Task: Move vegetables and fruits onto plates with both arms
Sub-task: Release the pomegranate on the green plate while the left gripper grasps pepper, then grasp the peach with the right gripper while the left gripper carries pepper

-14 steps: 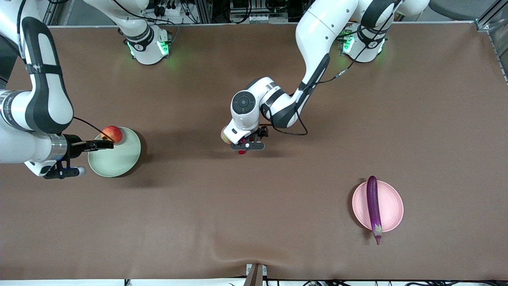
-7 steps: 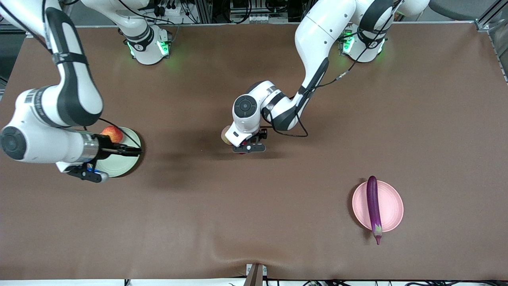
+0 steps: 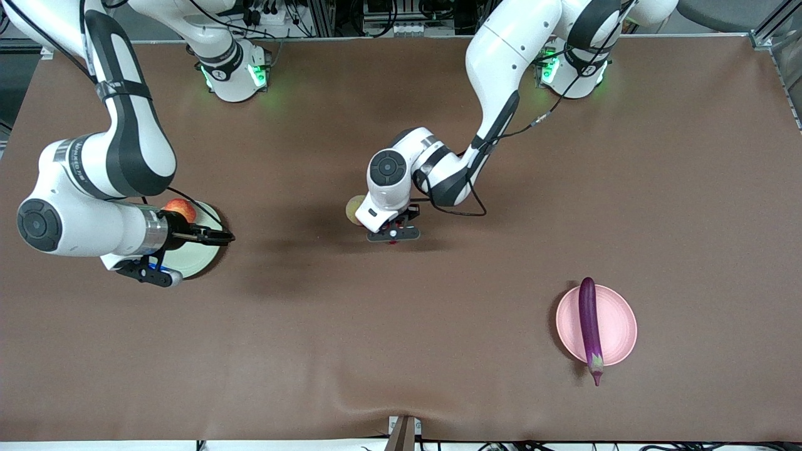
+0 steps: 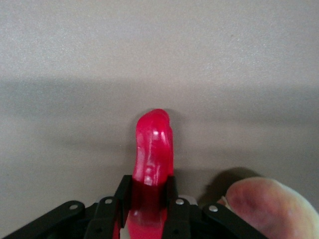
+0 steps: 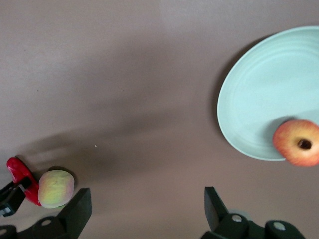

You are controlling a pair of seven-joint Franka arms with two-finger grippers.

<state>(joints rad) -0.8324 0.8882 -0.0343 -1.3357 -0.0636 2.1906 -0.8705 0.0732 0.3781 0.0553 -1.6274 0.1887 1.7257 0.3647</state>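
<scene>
The purple eggplant [image 3: 589,329] lies lengthwise across the pink plate [image 3: 620,322], its stem end overhanging the rim at 6 o'clock, the red-orange fruit [image 3: 180,208] sits at 12 o'clock on the mint plate [image 3: 203,254], and mid-counter the glossy red chili [image 4: 153,149] touches the pale peach [image 3: 354,208].

No legible text, labels, brands, numbers or signs on anything.

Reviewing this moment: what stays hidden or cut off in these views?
- Shiny red chili pepper: one end is cut off by the bottom edge of the left wrist view; in the front view the left arm's wrist covers nearly all of it.
- Round pale yellow-pink peach: partly covered by that wrist in front view, cut by the frame edge in the left wrist view.
</scene>
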